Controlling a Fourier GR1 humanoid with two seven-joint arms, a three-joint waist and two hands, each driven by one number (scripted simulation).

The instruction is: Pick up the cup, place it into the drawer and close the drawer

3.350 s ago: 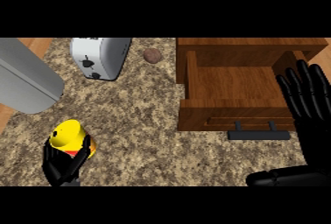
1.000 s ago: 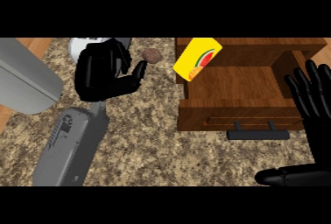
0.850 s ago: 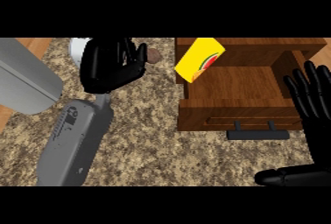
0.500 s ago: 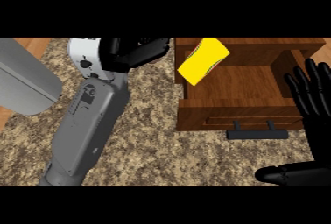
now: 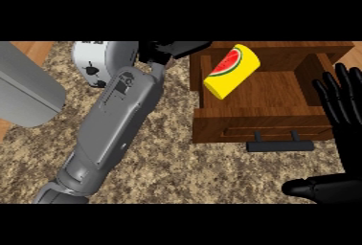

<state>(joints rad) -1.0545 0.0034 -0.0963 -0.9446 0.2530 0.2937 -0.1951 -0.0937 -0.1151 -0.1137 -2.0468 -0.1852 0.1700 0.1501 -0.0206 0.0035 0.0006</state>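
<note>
- The right hand stands at the right edge of the frame, open, with its fingers straight and pointing toward the top. Its thumb lies across the lower right corner.
- The left forearm comes in at the lower left and slants up toward the top centre, crossing the speckled counter.
- The drawer is a wooden one and stands open in the upper right of the frame. Its black handle sits on the front panel, nearest the lower edge and just left of the right hand.
- The cup is yellow with a watermelon slice on its side. It is tilted, with its lower end inside the drawer by the left wall and its upper end leaning toward the top right (whether it rests on the drawer floor cannot be told).
- The left hand is at the top centre, just left of the cup and partly cut off by the top edge. I cannot tell whether it is open or closed, nor whether it touches the cup.
- A white toaster sits in the upper left, partly behind the forearm.
- A grey block lies at the left edge.
</note>
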